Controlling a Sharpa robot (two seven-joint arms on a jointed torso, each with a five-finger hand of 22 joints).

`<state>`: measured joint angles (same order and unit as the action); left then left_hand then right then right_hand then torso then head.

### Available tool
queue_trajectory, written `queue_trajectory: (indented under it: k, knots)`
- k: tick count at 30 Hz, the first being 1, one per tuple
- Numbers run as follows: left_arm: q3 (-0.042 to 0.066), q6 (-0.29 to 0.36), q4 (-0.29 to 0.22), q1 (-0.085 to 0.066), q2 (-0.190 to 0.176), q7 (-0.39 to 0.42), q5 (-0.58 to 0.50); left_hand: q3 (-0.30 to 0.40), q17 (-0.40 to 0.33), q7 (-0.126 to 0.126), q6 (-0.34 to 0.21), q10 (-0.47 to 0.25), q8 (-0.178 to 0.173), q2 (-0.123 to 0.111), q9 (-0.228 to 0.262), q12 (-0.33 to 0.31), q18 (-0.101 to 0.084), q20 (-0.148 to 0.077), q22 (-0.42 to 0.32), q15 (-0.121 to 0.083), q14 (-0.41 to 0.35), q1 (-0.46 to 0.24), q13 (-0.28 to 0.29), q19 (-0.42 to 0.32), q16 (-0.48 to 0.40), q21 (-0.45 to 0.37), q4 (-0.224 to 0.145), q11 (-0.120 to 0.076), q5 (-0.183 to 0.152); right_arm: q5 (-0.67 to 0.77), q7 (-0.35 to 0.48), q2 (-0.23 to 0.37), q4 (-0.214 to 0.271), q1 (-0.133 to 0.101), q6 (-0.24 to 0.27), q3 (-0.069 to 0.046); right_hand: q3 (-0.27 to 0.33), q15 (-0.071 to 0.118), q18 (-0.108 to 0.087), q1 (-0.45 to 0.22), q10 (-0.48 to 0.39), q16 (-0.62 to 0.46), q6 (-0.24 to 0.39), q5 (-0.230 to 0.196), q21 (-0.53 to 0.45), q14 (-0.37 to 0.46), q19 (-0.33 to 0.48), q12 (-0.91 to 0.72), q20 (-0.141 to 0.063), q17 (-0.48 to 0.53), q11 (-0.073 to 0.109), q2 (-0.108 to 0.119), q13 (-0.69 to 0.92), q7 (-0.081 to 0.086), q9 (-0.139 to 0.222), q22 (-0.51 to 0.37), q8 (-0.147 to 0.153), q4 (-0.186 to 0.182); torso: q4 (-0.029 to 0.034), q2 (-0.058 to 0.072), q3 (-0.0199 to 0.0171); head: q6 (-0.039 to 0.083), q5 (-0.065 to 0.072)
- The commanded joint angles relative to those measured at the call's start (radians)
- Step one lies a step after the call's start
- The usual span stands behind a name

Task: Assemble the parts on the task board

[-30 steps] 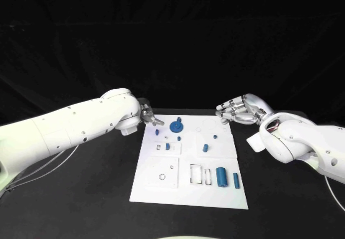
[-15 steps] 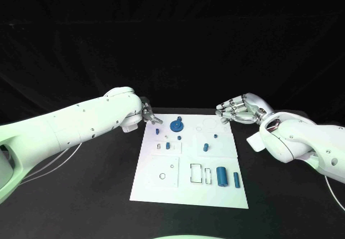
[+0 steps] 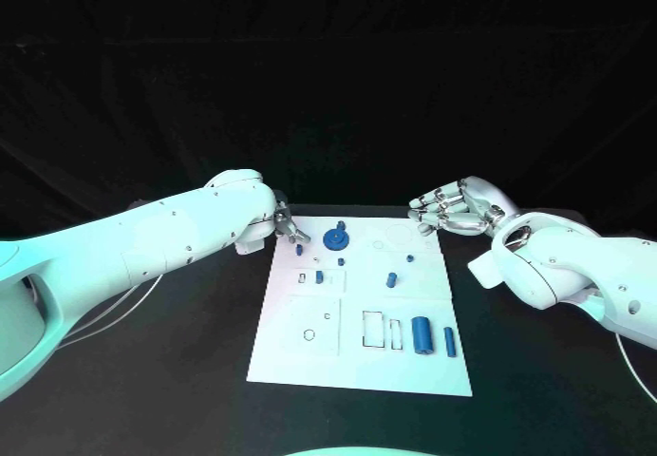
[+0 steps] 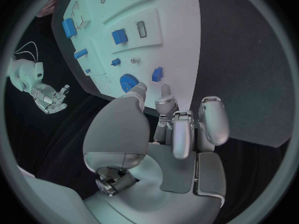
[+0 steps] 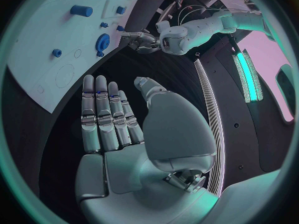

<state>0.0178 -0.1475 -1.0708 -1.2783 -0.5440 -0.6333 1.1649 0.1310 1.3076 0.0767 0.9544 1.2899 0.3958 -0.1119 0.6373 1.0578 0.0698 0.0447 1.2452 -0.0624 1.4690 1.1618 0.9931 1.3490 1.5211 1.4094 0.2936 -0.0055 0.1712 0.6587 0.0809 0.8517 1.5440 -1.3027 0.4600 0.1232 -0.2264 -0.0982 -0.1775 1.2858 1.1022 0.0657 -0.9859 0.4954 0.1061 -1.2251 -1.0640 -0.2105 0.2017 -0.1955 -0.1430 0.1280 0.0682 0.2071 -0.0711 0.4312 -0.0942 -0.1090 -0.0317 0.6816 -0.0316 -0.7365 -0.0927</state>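
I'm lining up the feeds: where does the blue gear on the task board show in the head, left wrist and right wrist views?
Head view: the blue gear sits at the far end of the task board, near the left hand.
Left wrist view: gear just beyond the hand's fingertips.
Right wrist view: gear near the board's edge.
Shared landmark: the board's far edge beside the gear.

The black table (image 3: pixel 164 380) carries the white task board (image 3: pixel 309 366), which lies flat in its middle and reaches from the near part of the table back toward the far edge, with bare dark surface to its left and right. A thin pale cable (image 3: pixel 96 318) trails at the left side and seems to rest on the table there, though the head view does not settle whether it touches.
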Motion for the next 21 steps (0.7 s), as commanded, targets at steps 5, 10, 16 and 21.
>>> queue_trajectory:
  k: [5,10,16,21]
  knots:
    - [0.000,-0.038,0.005,0.001,0.006,0.013,0.008,-0.005,0.209,-0.003,0.011,0.001,-0.008,0.002,-0.003,0.006,0.004,0.008,0.003,0.006,0.083,-0.007,0.003,0.004,0.001,-0.002,0.000,0.007,0.000,0.002,0.009,-0.001,0.002,0.001,-0.011,0.000,0.005,0.003,-0.002,-0.009,-0.004,-0.003,0.007,0.005,-0.006,0.007,0.006,0.002,-0.001,0.001,0.000,-0.003,-0.001,0.002,0.000,-0.001,0.005,0.001,0.0006,-0.001,-0.0009,-0.002,0.001]
    - [0.000,-0.050,0.003,0.002,0.008,0.014,0.002,-0.005,0.210,-0.004,0.016,0.002,-0.008,0.005,-0.005,0.009,0.003,0.008,0.005,0.005,0.084,-0.004,0.005,0.006,0.002,-0.001,-0.001,0.006,0.001,0.002,0.009,-0.001,0.002,0.001,-0.011,0.000,0.005,0.003,-0.002,-0.009,-0.004,-0.003,0.007,0.005,-0.006,0.007,0.006,0.002,-0.001,0.001,0.000,-0.003,-0.001,0.002,0.000,-0.001,0.005,0.001,0.0014,-0.002,-0.0009,-0.001,0.001]
    - [-0.001,-0.061,0.004,0.002,0.011,0.015,-0.003,-0.003,0.211,-0.006,0.022,0.003,-0.009,0.009,-0.008,0.010,0.003,0.008,0.006,0.004,0.084,0.003,0.006,0.007,0.003,-0.001,-0.002,0.004,0.001,0.002,0.009,-0.002,0.002,0.001,-0.012,0.000,0.005,0.003,-0.002,-0.009,-0.004,-0.003,0.007,0.005,-0.006,0.007,0.006,0.002,-0.001,0.001,0.000,-0.003,-0.001,0.002,0.000,-0.001,0.005,0.001,0.0004,-0.001,-0.0005,-0.001,0.001]
    - [-0.001,-0.065,0.007,0.002,0.014,0.014,-0.005,0.000,0.212,-0.007,0.027,0.004,-0.012,0.016,-0.013,0.012,0.003,0.008,0.008,0.003,0.084,0.015,0.006,0.007,0.003,0.000,-0.002,0.003,0.001,0.002,0.009,-0.002,0.001,0.001,-0.012,0.000,0.005,0.003,-0.002,-0.009,-0.004,-0.003,0.007,0.005,-0.006,0.007,0.006,0.002,-0.001,0.001,0.000,-0.003,-0.001,0.002,0.000,-0.001,0.005,0.001,0.0008,-0.001,-0.0005,-0.001,0.001]
